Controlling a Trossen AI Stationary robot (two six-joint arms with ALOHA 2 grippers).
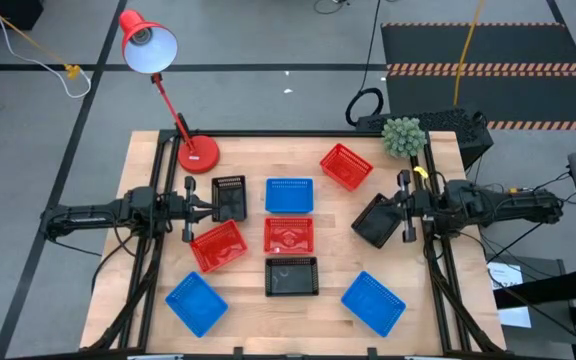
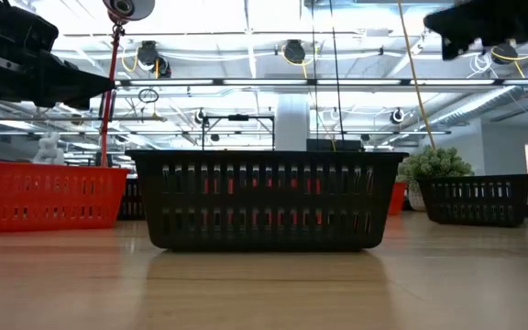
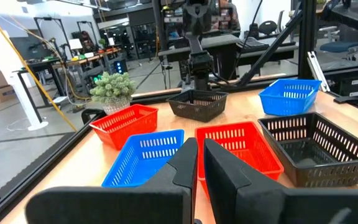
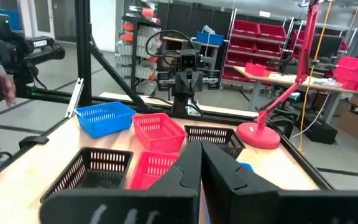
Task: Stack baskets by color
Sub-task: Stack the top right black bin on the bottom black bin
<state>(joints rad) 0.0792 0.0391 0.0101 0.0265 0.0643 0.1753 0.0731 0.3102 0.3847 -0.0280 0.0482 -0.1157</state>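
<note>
Baskets (image 1: 289, 235) scattered between left end effector (image 1: 214, 199), right end effector (image 1: 380, 217).

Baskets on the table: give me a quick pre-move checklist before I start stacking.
1. Nothing stacked yet: ok, all nine lie single.
2. Left gripper free of load: ok, shut and empty, by the black basket.
3. Right gripper free of load: ok; shut, over the tilted black basket.
4. Third black basket reachable: ok, upright near the front edge.
5. Red baskets separate: ok, one, one, one.
6. Red lamp clear of the baskets: ok.
</note>
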